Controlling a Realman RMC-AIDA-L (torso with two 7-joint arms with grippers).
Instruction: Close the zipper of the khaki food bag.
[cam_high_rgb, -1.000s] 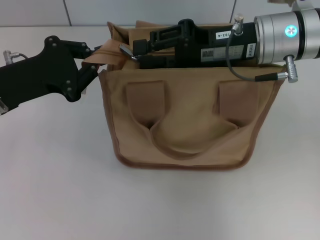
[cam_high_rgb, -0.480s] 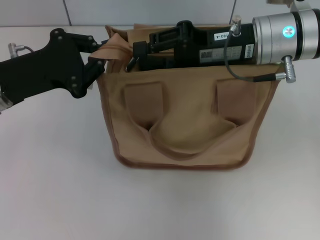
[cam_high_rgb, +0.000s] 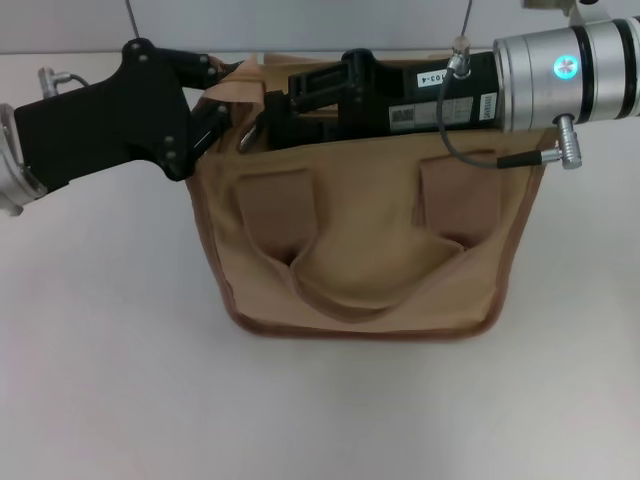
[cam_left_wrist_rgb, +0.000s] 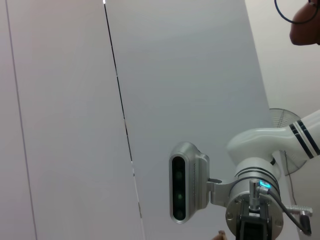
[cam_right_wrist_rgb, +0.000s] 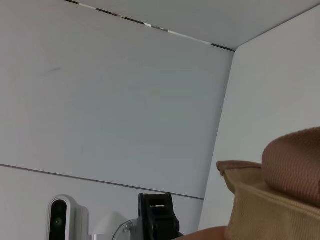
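The khaki food bag stands in the middle of the table, its front handle loop facing me. My right gripper reaches in from the right, lying along the bag's top near its left end. The silver pull tab of the zipper sticks out at its tip, and the gripper is still part open at the tab. My left gripper comes from the left and is shut on the fabric at the bag's top left end. The zipper line is hidden under the right arm. The bag's edge also shows in the right wrist view.
The bag stands on a white table with a pale wall behind it. The right arm's silver wrist and cable hang over the bag's right end. The left wrist view shows the wall and the robot's right arm with its wrist camera.
My left gripper has moved right and farther back, against the bag's left end. My right gripper has slid a little left along the bag's top, and the pull tab now sits lower-left.
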